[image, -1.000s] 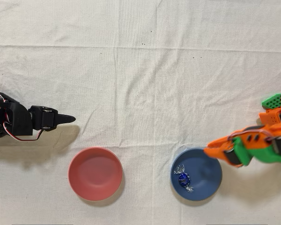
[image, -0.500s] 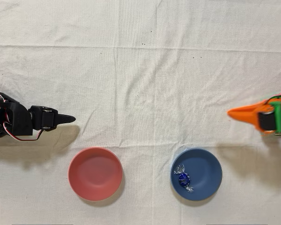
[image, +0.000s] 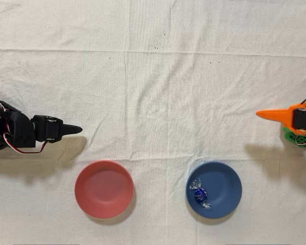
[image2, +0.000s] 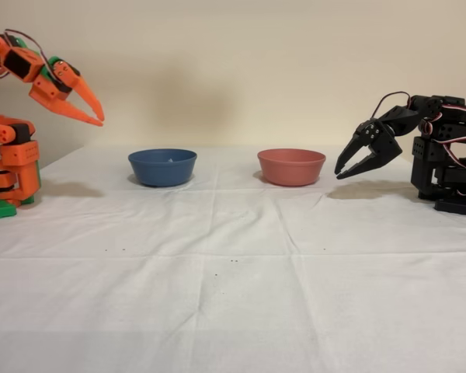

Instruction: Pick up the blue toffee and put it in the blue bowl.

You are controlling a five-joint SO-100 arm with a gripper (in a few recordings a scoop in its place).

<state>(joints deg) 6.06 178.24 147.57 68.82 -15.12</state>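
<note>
I see the blue toffee [image: 200,194] lying inside the blue bowl [image: 228,189], so delivery looks done. My gripper [image2: 92,109] hangs raised beside it, jaws closed and empty.

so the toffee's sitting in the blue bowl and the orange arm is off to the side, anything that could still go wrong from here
Little is left to go wrong. The blue toffee lies inside the blue bowl, near its left wall in the overhead view, so a knock to the bowl might tip it out. The gripper hangs raised and clear of the bowl, its jaws about closed. A low swing back across could catch the rim. The white tablecloth is wrinkled, so a snag might drag both bowls.
</note>
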